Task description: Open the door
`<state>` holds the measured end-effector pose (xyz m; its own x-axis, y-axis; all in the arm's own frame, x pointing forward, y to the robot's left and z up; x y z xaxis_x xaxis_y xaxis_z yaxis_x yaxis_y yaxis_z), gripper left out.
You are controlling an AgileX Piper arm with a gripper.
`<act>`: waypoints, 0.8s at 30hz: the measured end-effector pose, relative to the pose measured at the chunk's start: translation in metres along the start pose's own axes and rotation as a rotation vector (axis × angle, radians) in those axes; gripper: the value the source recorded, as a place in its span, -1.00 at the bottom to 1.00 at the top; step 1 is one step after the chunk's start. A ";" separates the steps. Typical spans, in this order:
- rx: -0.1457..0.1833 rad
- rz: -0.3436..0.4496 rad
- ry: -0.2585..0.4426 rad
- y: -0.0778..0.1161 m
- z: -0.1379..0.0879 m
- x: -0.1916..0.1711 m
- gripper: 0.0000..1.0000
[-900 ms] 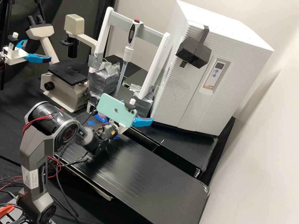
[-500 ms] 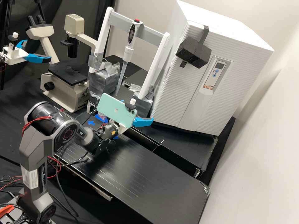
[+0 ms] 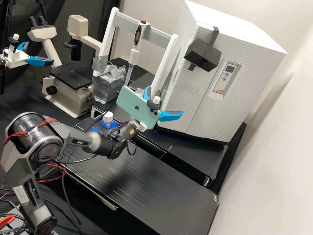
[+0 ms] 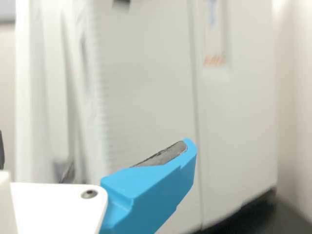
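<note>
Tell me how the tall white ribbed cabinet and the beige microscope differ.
The white ribbed cabinet is a closed box; the beige microscope is an open frame with a flat black stage. The cabinet is much larger than the microscope. Both stand upright on black surfaces.

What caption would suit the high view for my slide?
Open blue-fingered gripper hovering near a white cabinet, its door closed.
</note>
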<state>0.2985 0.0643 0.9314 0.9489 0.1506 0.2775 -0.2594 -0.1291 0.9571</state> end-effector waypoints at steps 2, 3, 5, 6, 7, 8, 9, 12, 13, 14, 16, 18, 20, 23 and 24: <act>-0.003 0.011 0.001 0.006 -0.005 0.008 1.00; -0.004 0.013 -0.002 0.009 -0.008 0.011 1.00; -0.009 0.018 -0.002 0.015 -0.014 0.018 1.00; -0.010 0.020 -0.001 0.017 -0.016 0.021 1.00; -0.011 0.025 0.002 0.019 -0.018 0.024 1.00; -0.012 0.027 0.004 0.021 -0.019 0.026 1.00; -0.013 0.028 0.003 0.021 -0.020 0.028 1.00; -0.017 0.037 0.003 0.026 -0.021 0.034 1.00; -0.018 0.039 0.000 0.027 -0.021 0.036 1.00; -0.019 0.036 -0.006 0.027 -0.020 0.039 1.00; -0.015 0.038 -0.014 0.028 -0.020 0.043 1.00; -0.017 0.035 -0.021 0.028 -0.019 0.046 1.00; -0.016 0.034 -0.027 0.028 -0.018 0.049 1.00; -0.012 0.036 -0.031 0.029 -0.017 0.053 1.00; -0.013 0.036 -0.033 0.029 -0.016 0.055 1.00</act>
<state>0.3399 0.0843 0.9757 0.9441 0.1133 0.3095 -0.2960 -0.1214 0.9474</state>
